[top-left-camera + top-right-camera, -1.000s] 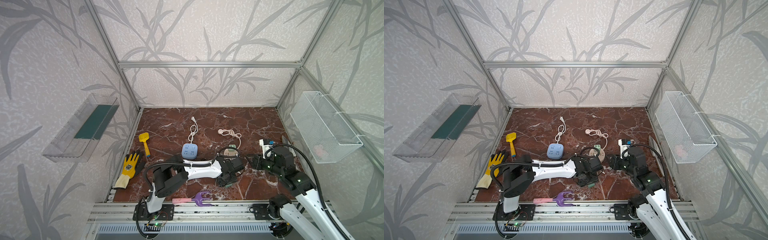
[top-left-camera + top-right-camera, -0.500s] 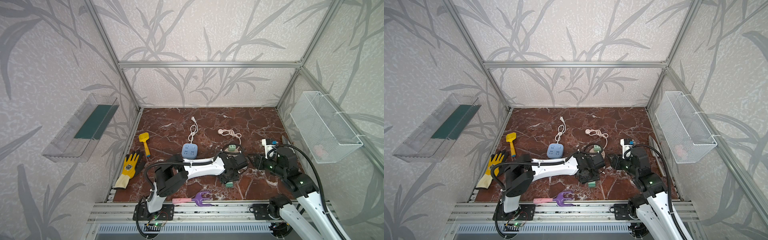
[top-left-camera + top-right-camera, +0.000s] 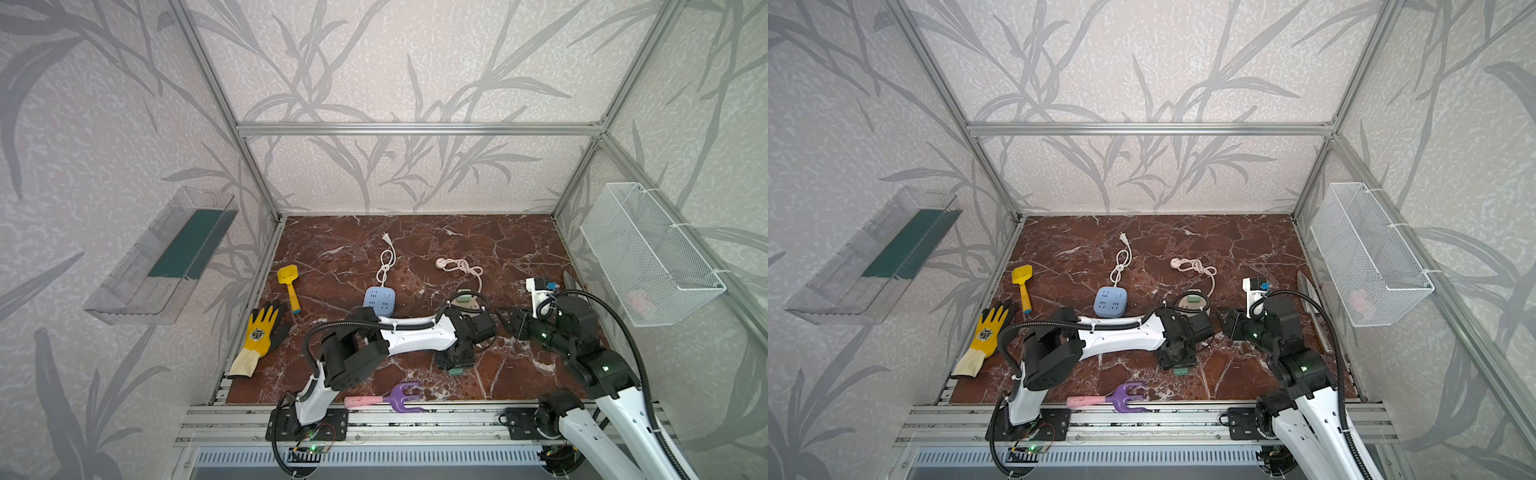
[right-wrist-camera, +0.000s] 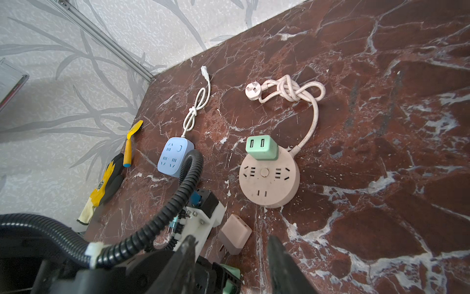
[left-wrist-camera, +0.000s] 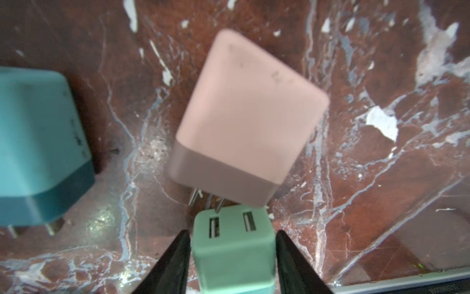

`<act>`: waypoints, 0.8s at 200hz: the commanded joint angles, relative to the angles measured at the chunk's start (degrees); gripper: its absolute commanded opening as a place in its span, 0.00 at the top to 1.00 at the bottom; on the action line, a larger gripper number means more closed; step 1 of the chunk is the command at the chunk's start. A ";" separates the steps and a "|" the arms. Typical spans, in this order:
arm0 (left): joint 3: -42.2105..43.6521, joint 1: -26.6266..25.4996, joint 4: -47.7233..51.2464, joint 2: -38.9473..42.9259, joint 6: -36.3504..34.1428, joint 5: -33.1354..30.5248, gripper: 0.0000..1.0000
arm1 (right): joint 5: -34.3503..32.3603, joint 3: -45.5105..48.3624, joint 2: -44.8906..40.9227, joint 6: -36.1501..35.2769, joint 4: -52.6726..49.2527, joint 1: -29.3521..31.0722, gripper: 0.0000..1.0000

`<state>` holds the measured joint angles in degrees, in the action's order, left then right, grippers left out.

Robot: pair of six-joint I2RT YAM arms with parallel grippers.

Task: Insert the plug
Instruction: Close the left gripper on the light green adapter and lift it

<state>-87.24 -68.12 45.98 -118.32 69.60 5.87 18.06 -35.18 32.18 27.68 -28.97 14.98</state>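
Near the middle of the tabletop's (image 3: 519, 249) front edge, the left gripper (image 5: 232, 231) has drawn its jaws in against both sides of the mint plug (image 5: 232, 257), which a second ago lay partly hidden beneath it. To its right, the right gripper (image 4: 230, 238) stays parted and empty above the marble.

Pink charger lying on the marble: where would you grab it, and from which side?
I'd pinch the pink charger across its two long side walls, coming down from above. It lies flat, broad face up, prongs out one end, which stays free.
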 commanded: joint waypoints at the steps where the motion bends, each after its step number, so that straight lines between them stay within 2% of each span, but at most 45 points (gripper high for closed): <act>1: -2.01 -0.79 3.24 -0.77 -0.61 -1.25 0.47 | 0.30 -0.25 -0.37 0.49 0.36 -0.22 0.53; 67: -1.27 -1.32 2.84 -1.50 -0.22 0.10 0.49 | 0.30 0.47 -1.77 0.62 -0.14 -0.22 0.53; 120: -1.61 -1.15 2.89 -2.10 -0.65 0.56 0.57 | 0.04 1.50 -2.39 0.53 -0.09 -0.39 0.53; 160: -3.93 -1.05 4.53 -3.66 -1.99 1.02 0.56 | 0.22 1.65 -1.62 0.24 0.41 -0.74 0.53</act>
<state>-89.19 -69.21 47.64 -119.55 68.69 7.14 18.09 -33.89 30.44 28.05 -28.99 14.68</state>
